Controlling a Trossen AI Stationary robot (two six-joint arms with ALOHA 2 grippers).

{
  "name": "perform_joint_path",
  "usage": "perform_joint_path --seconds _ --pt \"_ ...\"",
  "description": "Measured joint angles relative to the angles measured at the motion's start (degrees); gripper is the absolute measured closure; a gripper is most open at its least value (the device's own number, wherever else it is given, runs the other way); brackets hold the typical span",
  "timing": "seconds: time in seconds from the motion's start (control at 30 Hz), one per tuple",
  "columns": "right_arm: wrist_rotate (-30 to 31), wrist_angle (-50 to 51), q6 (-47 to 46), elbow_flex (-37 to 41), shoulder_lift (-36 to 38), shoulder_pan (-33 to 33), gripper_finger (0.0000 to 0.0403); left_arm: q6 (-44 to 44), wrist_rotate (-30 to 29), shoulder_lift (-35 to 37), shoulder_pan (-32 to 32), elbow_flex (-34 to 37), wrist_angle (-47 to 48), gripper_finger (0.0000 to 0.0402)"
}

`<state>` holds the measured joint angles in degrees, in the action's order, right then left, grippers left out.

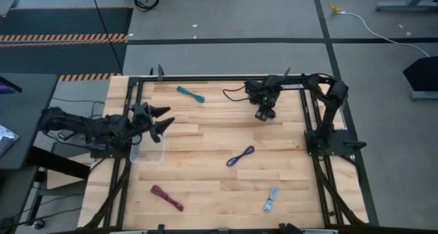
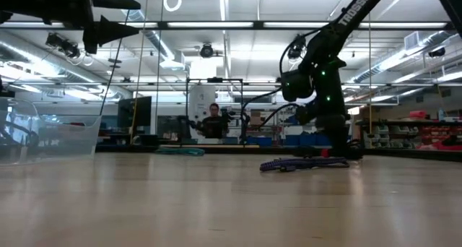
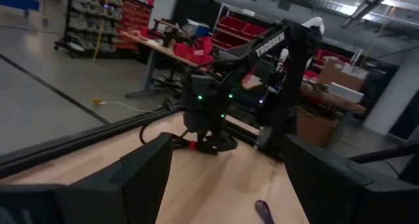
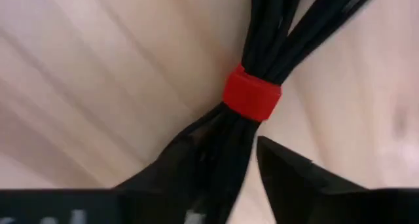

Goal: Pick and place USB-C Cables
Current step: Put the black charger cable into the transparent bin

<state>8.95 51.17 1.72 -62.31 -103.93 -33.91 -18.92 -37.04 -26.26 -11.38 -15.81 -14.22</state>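
The black-and-red cable [image 4: 252, 93] lies between the right gripper [image 1: 264, 113]'s parted fingers, beyond the purple cable [image 1: 240, 156]. The left gripper [image 1: 163, 120], fingers apart, hovers over the clear tub [image 1: 148, 154].

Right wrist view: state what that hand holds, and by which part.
Nothing gripped yet. The right hand is open, straddling the black-and-red cable just beside its red strap; one finger stands clear of it.

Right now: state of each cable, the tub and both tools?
Black-and-red cable: on table, right tool down over it.
Teal cable: loose.
Purple cable: loose.
Maroon cable: loose.
Pale cable: loose.
Tub: upright, no cable inside.
Left tool: open, raised.
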Motion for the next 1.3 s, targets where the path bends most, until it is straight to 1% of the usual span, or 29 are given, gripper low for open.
perform_joint_path --seconds 0.17,0.2,0.4,0.57,0.73,0.9,1.03,1.07,1.13,1.3 --pt "0.55 0.36 1.41 0.05 1.3 1.03 0.0357 0.04 -0.53 0.02 -0.41 0.0 -0.03 0.0108" --pt "0.4 0.57 1.99 0.06 1.63 1.48 0.0365 0.05 -0.77 0.02 -0.41 0.0 -0.04 0.0108" --pt "0.85 0.21 4.89 0.05 5.33 6.09 0.0362 2.69 -2.59 0.02 -0.41 0.0 -0.11 0.0108" --pt "0.67 -4.16 7.25 -2.11 9.53 14.45 0.0362 3.59 -5.27 0.02 -0.41 0.0 -0.11 0.0108" --pt "0.73 -14.91 12.86 -6.86 13.05 25.11 0.0362 3.52 -5.07 0.0 -0.46 0.0 -0.06 0.0108" --pt "2.96 -31.06 17.11 -11.45 14.53 32.88 0.0362 3.49 -0.67 0.0 -0.44 0.0 -0.08 0.0108" --pt "0.43 -44.27 16.8 -12.83 13.98 35.14 0.0362 3.78 1.31 0.0 -0.43 0.0 -0.11 0.0108" --pt "-0.43 -46.17 16.41 -12.83 13.77 35.32 0.0362 4.47 1.86 0.0 -0.46 0.0 -0.28 0.0108" --pt "-1.2 -49.01 15.98 -12.83 12.56 35.32 0.0362 6.41 3.23 -0.02 -0.45 0.0 -1.37 0.0108" --pt "-1.32 -49.56 15.37 -12.72 9.21 34.78 0.0362 9.46 6.72 -1.63 -0.46 0.0 -5.17 0.0108"
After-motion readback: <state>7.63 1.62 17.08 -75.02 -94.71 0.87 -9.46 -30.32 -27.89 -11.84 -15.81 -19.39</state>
